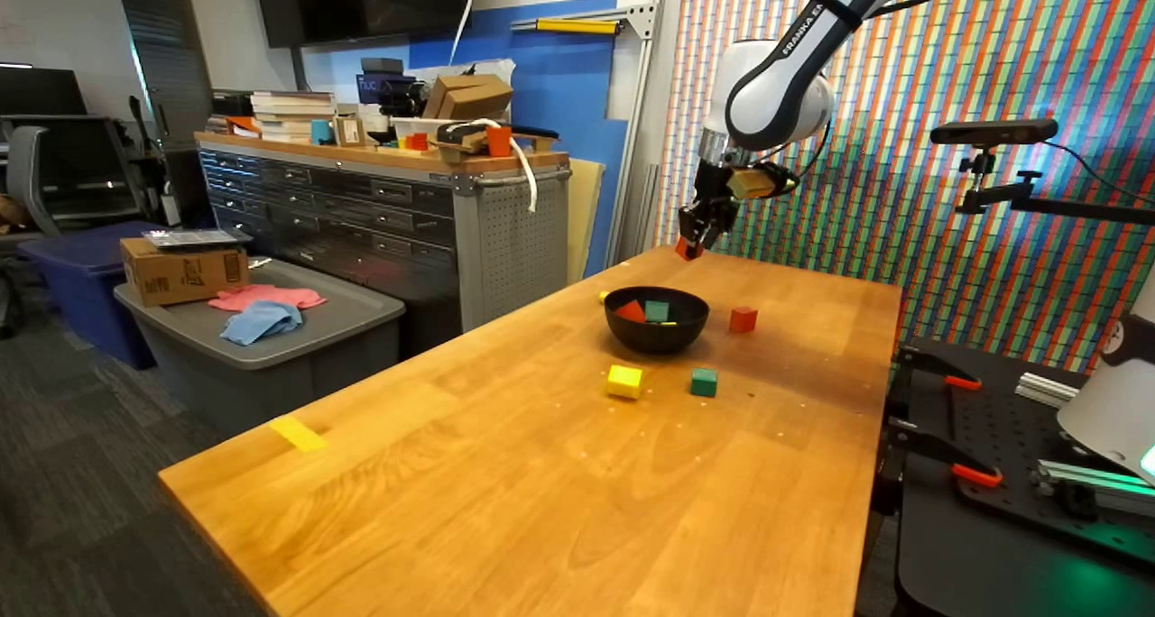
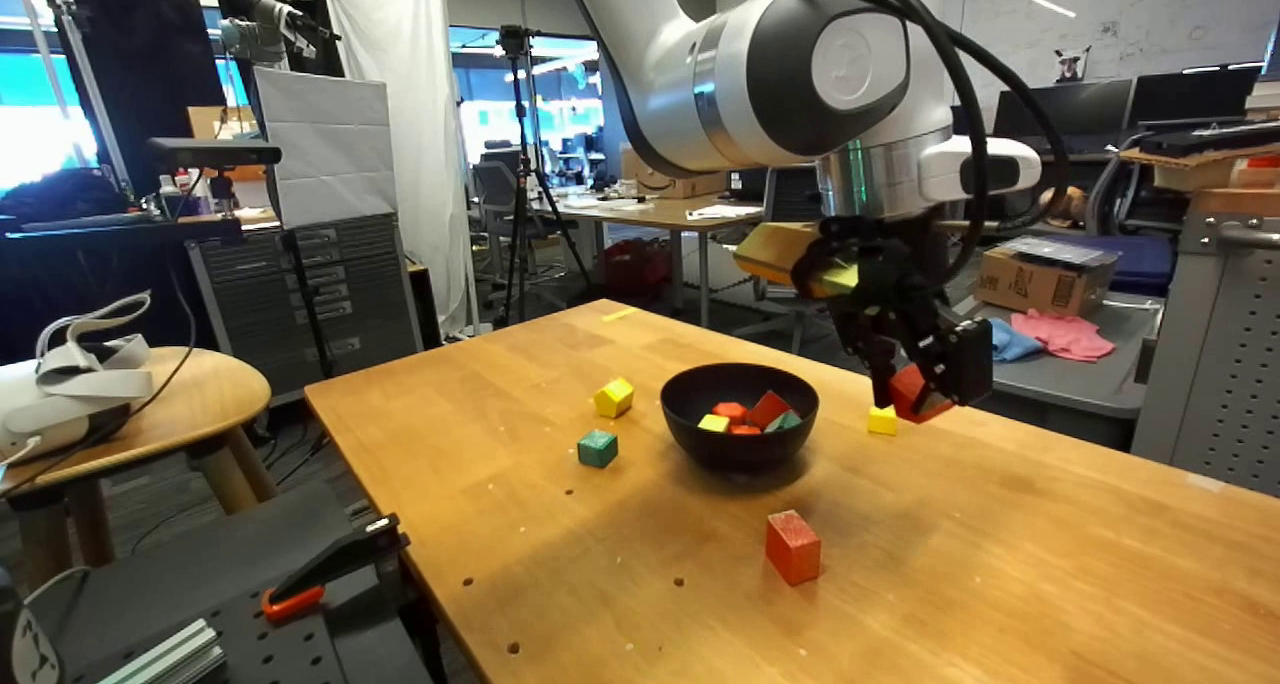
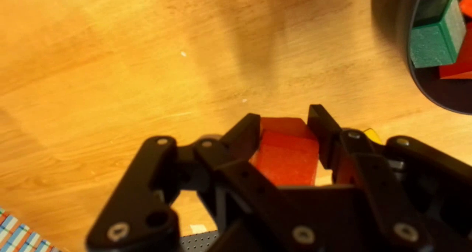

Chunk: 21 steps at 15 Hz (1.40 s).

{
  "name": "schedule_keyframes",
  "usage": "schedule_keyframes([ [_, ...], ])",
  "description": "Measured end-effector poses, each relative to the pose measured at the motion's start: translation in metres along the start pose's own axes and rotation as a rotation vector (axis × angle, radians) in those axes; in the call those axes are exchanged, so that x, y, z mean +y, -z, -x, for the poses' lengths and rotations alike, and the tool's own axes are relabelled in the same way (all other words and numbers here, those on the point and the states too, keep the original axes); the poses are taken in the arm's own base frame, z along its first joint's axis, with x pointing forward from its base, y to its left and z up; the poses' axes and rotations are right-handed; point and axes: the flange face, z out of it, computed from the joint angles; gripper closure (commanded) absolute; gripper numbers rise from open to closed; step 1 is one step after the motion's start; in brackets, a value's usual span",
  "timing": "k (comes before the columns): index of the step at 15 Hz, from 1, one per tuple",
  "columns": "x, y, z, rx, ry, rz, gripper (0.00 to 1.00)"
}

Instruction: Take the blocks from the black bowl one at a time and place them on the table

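Wrist view: gripper (image 3: 285, 128) is clamped on a red block (image 3: 289, 160), a finger on each side, bench (image 3: 129, 97) wood below. Black bowl (image 3: 442, 93) is off to the right, apart from the fingers, only its left part in frame. Bench edge shows behind the gripper: perforated panel (image 3: 199, 241) past it, patterned wall (image 3: 24, 237) past it at left.

In both exterior views the held red block hangs above the bench, outside the bowl. Bowl is upright, blocks (image 2: 770, 410) in red, green and yellow inside.

In an exterior view a loose yellow block (image 2: 882, 422) sits near the far edge, just left of the held one in frame; can't tell the exact gap. Loose red block (image 2: 793, 549) is on the near side, open wood around it. Green block (image 2: 597, 449) and second yellow block (image 2: 614, 397) are left of the bowl, near each other, not touching.

Most room: in an exterior view, open wood runs from that pair to the near end. Yellow tape strip (image 1: 298, 434) by the left edge, orange-tipped clamps (image 1: 943, 455) along the right.
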Motion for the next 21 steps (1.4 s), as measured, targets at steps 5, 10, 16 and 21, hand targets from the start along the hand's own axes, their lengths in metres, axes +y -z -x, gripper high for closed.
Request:
schedule_keyframes([
  [5,0.001,-0.016,0.008,-0.032,-0.004,0.006,0.27],
  [10,-0.005,-0.02,0.014,-0.046,0.005,0.001,0.0],
  [16,-0.026,0.01,0.013,-0.003,0.042,-0.022,0.0],
  [21,-0.062,0.049,0.01,0.053,0.114,-0.06,0.0],
])
